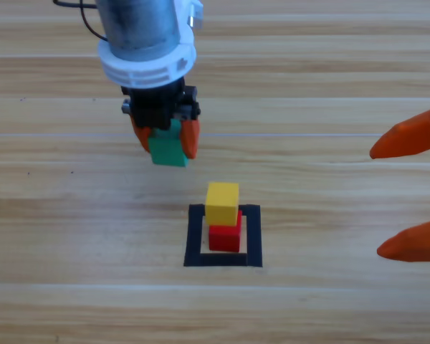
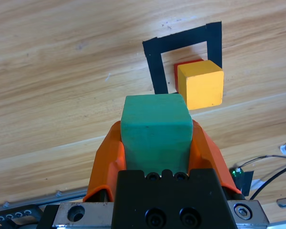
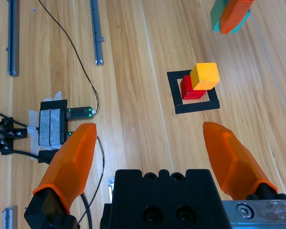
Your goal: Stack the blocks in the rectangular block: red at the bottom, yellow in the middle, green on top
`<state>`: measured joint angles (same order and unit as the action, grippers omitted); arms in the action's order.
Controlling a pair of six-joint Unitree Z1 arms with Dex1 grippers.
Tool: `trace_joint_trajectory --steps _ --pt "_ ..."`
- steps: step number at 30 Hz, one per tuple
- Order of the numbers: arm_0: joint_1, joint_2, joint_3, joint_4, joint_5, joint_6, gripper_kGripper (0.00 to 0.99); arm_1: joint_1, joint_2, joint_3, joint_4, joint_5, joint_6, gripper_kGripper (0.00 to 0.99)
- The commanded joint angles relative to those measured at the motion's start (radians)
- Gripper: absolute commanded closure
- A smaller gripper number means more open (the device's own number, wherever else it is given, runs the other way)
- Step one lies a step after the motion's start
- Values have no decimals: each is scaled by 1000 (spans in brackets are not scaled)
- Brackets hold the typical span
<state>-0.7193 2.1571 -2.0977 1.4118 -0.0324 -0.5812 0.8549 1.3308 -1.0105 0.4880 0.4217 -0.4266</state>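
Wood table (image 1: 57, 215) carries the tape square (image 1: 193, 236); inside it, yellow (image 1: 222, 203) sits on red (image 1: 225, 239). Left gripper (image 1: 167, 143) clamps green (image 1: 166, 150) above, up-left of them. Right gripper (image 1: 408, 193) waits spread wide, holding nothing.

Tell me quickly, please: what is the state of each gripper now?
Left gripper: closed on the green cube, held above the table.
Right gripper: open, empty, waiting at the right edge.

We counted three cubes: one red cube (image 1: 225, 239), one yellow cube (image 1: 222, 203) and one green cube (image 1: 167, 150). We saw one black tape square (image 1: 196, 236), two grippers, and four orange fingers (image 1: 408, 137) altogether.
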Motion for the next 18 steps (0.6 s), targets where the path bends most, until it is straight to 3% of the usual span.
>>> trace_joint_trajectory --steps 1,18 --pt "-52 79 -30 7 0 -25 990 27 37 -3 17 20 -3 1" --pt "-104 156 -87 7 0 -66 990 27 37 -3 17 23 -3 1"
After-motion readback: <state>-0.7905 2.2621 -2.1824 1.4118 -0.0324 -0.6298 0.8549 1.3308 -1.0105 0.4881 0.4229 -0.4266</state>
